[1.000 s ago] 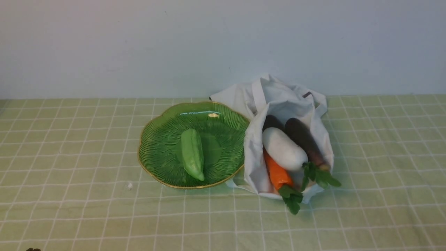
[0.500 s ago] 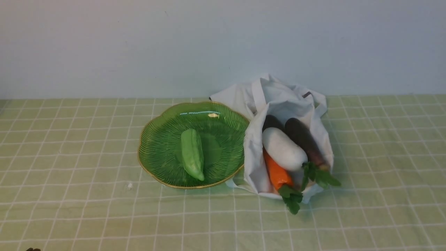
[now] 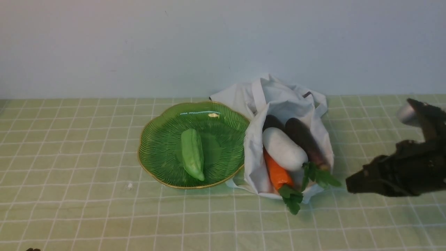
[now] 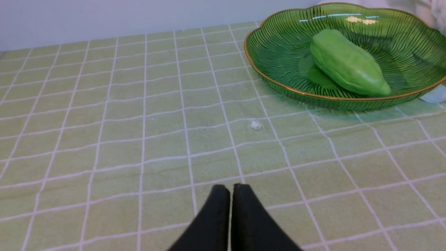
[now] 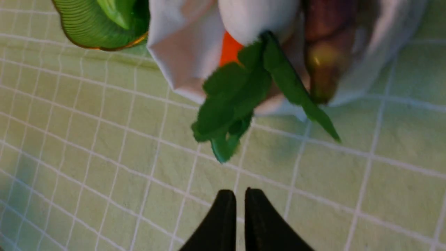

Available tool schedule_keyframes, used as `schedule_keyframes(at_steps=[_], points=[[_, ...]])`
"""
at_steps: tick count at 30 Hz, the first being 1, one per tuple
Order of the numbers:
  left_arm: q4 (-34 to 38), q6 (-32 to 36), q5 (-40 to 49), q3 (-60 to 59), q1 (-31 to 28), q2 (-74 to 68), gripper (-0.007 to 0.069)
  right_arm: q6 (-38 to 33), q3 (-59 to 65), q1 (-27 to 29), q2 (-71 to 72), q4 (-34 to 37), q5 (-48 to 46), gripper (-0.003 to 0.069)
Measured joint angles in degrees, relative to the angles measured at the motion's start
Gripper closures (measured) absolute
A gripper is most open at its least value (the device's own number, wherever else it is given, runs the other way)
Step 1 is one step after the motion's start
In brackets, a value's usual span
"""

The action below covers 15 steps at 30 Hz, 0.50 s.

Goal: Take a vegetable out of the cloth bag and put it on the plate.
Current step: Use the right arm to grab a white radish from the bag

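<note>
Beside green checked cloth point(image 3: 104, 216), the black right gripper point(image 5: 240, 191) has newly appeared, barely parted, presumably approaching the plump white radish point(image 3: 285, 149).

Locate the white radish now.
Front view: the white radish lies in the cloth bag, right of the plate, between the orange carrot and a dark eggplant.

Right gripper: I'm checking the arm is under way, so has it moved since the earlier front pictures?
Yes. The right gripper has come into the front view from the right, towards the cloth bag.
</note>
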<state>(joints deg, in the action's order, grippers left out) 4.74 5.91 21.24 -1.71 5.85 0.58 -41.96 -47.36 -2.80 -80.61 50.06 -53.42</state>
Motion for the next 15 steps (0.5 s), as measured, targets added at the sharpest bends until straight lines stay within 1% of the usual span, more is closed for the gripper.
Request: schedule_keyframes(at_steps=[2,4,5,6,8,9,10,12,15], points=[[0.0,0.0,0.0,0.0,0.0,0.0,0.0629,-2.2,-4.0,-2.2,-3.4,-0.1,-1.5,0.0580],[0.0,0.0,0.0,0.0,0.0,0.0,0.0629,-1.7,-8.9,-6.0,-6.7,-1.5,-1.8,0.0531],[0.0,0.0,0.0,0.0,0.0,0.0,0.0629,-1.5,-9.7,-6.4,-7.0,-1.8,-1.6,0.0526],[0.0,0.0,0.0,0.0,0.0,0.0,0.0629,-0.1,-12.4,-9.1,-8.7,-3.6,-0.7,0.0490],[0.0,0.0,0.0,0.0,0.0,0.0,0.0629,3.8,-16.9,-12.5,-11.7,-8.4,2.0,0.0435],[0.0,0.0,0.0,0.0,0.0,0.0,0.0629,4.2,-16.9,-12.8,-11.9,-8.9,2.0,0.0430],[0.0,0.0,0.0,0.0,0.0,0.0,0.0629,8.5,-20.5,-15.2,-14.3,-13.2,4.5,0.0380],[0.0,0.0,0.0,0.0,0.0,0.0,0.0629,13.2,-23.3,-17.4,-16.7,-17.3,6.5,0.0327],[0.0,0.0,0.0,0.0,0.0,0.0,0.0629,18.1,-26.4,-19.5,-21.0,-23.9,9.3,0.0258]])
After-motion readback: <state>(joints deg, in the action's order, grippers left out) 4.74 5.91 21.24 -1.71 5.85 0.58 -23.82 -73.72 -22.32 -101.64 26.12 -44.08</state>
